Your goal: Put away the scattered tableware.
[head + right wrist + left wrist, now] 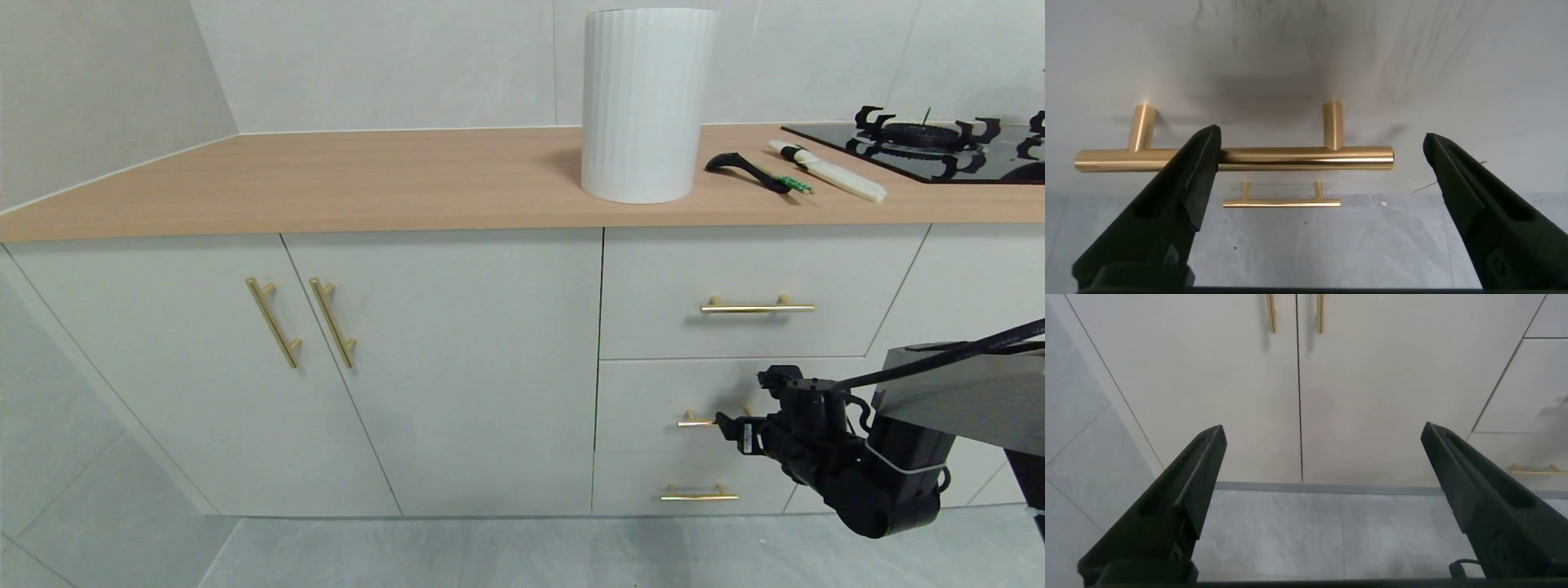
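Head view: black right gripper [729,426] sits low at the white drawer stack, tips right at the middle drawer's slim gold bar handle [694,422]. Can't tell its spread from here. Tableware is well above the gripper, up on the wooden countertop [367,175]. A black ladle-shaped utensil with a green tip [747,170] lies flat, and a long cream-white utensil with a dark band [829,171] lies flat just beside it. A tall white ribbed cylindrical container [645,106] stands upright near them, above and left of the gripper. Black gas hob [922,147] is above and to its right.

Left wrist view: left gripper [1321,478] is spread wide, holding nothing. White double cabinet doors [1298,392] are ahead of it, grey tiled floor [1315,531] under it.

Right wrist view: right gripper [1320,143] is spread wide and holds nothing. The gold bar handle [1290,155] runs across just ahead of the gap, and one finger overlaps it. Can't tell if they touch. The lowest drawer's gold handle [1282,202] is farther off.
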`<state>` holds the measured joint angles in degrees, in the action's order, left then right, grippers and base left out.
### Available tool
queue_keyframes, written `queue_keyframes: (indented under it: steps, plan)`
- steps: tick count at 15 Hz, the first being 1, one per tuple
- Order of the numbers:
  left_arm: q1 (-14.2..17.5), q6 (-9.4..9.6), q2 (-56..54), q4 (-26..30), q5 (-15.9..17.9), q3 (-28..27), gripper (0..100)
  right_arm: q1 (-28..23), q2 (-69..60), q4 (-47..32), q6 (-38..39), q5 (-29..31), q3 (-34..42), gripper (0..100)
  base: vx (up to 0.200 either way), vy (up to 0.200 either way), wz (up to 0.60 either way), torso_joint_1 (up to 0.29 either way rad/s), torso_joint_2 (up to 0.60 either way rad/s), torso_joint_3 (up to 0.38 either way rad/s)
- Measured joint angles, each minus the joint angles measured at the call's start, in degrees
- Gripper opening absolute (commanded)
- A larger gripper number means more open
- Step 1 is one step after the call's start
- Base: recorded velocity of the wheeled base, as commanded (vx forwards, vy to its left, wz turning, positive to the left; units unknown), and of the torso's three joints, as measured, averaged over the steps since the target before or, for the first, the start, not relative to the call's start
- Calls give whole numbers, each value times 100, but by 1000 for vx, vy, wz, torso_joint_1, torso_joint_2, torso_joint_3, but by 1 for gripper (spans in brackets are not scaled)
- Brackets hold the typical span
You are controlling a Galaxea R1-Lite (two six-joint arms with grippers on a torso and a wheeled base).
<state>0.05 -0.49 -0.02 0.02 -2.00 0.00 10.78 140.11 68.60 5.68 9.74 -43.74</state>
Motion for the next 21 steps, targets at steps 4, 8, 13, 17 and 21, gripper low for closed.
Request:
queue_keyframes:
  steps: [4, 8, 13, 17, 21]
  plan:
    - [2, 2, 0, -2, 1, 0, 100, 5, -13, -15, 0, -4, 37, 100, 0, 0, 0, 0, 0, 0]
    - [0, 0, 0, -2, 0, 0, 100, 5, -41, -200, -2, -13, 50, 100, 0, 0, 0, 0, 0, 0]
    - [0, 2, 0, 0, 0, 0, 100, 0, -151, -393, -11, -15, 151, 100, 0, 0, 0, 0, 0, 0]
    - [0, 2, 0, 0, 1, 0, 100, -1, -1025, -1780, -13, -364, 479, 100, 0, 0, 0, 0, 0, 0]
    - [2, 2, 0, 0, 1, 0, 100, 2, -2365, -3116, 1, -841, 566, 100, 0, 0, 0, 0, 0, 0]
